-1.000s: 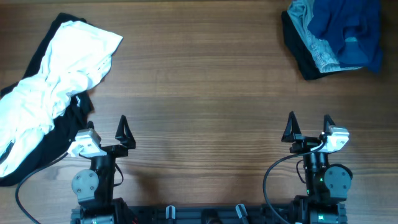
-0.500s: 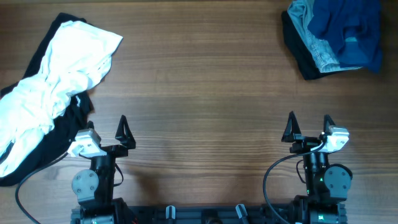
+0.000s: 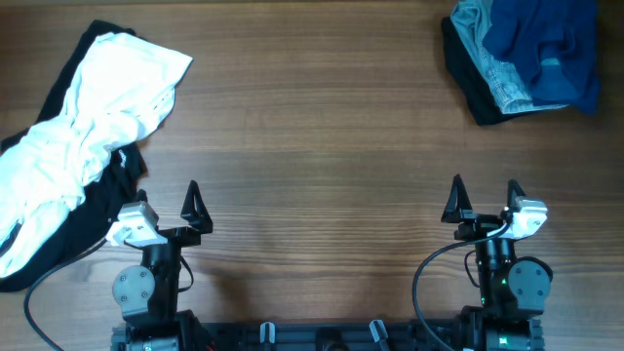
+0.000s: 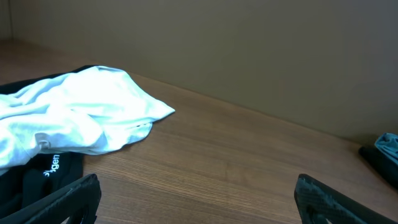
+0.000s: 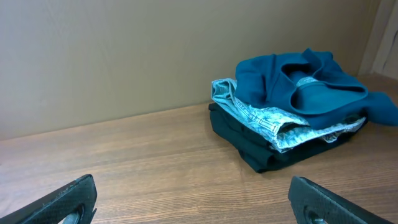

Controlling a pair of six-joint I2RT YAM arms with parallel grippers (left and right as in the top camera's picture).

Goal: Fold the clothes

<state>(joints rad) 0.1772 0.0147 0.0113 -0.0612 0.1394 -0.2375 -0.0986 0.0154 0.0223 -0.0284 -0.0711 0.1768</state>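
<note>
A crumpled white garment (image 3: 88, 127) lies on a black garment (image 3: 68, 229) at the table's left edge; both show in the left wrist view, white (image 4: 74, 115) and black (image 4: 46, 174). A stack with a blue garment (image 3: 541, 39) on top, a light denim piece (image 3: 492, 68) and a black piece (image 3: 478, 97) under it, sits at the far right corner; it shows in the right wrist view (image 5: 292, 118). My left gripper (image 3: 166, 207) (image 4: 199, 199) is open and empty near the front edge. My right gripper (image 3: 485, 200) (image 5: 193, 199) is open and empty near the front edge.
The wooden table (image 3: 312, 146) spreads between the two piles. A plain wall (image 5: 124, 56) stands behind the table's far edge. Black cables (image 3: 424, 278) loop by the arm bases at the front.
</note>
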